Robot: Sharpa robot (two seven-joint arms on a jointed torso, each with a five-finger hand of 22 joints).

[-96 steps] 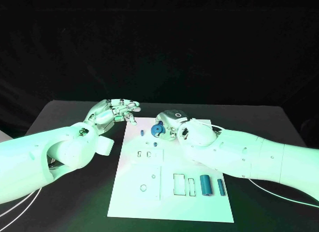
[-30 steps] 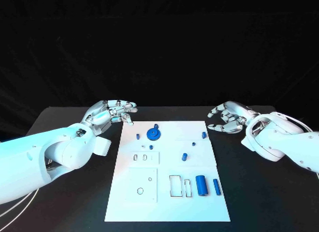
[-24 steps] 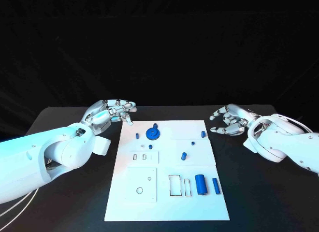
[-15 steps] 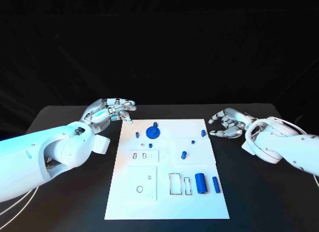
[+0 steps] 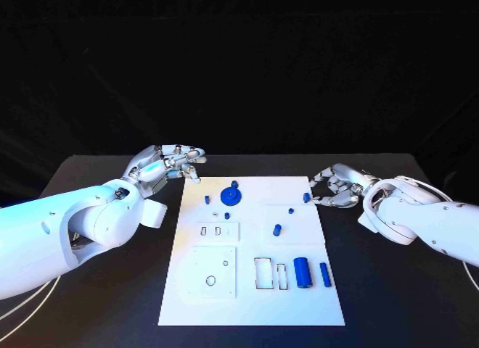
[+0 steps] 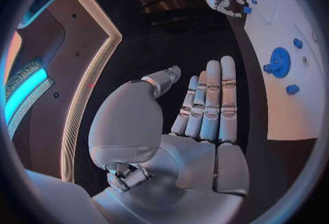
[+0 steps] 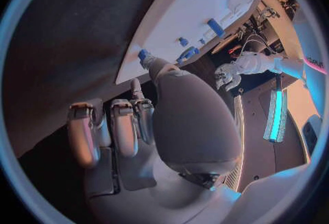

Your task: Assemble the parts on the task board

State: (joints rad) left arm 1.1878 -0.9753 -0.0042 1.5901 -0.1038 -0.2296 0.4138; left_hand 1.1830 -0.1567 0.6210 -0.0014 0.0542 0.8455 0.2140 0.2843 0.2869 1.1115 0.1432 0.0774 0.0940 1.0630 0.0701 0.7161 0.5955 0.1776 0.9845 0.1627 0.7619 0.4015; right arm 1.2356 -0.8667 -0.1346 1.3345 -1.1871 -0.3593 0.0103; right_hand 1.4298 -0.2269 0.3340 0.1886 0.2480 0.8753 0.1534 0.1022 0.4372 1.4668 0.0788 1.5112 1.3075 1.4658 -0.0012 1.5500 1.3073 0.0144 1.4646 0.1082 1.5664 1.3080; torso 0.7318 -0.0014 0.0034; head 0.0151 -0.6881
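The white task board [image 5: 255, 290] lies lengthwise on the black table [image 5: 83, 181], its long axis running away from the robot, with the 2 robot hands flanking its far end.

The left robot hand [image 5: 168, 161] hovers just off the far left corner; in the left wrist view its fingers [image 6: 213, 100] are straight and side by side, with nothing in them — released. The right robot hand [image 5: 337, 185] sits by the far right edge, fingers curled inward. No part can be seen inside it, and the right wrist view shows the fingers [image 7: 113, 125] bent over an empty palm, so I judge it clenched on nothing.

Where the parts are: a blue gear [image 5: 231, 194] stands near the far end, closer to the left side. A small blue peg [image 5: 306, 196] sits just inside the right edge, and 2 loose cylinders — the thick blue cylinder [image 5: 301, 273] and the thin blue cylinder [image 5: 324, 274] — lie on the near right part of the board, long axes parallel to the board's length, next to the outlined rectangular slots [image 5: 267, 273].

The relation that matters: those cylinders lie towards the robot from the right robot hand and on its side of the board, well apart from the left. The right arm is the nearer, and would likely have to draw back towards the body to reach them.
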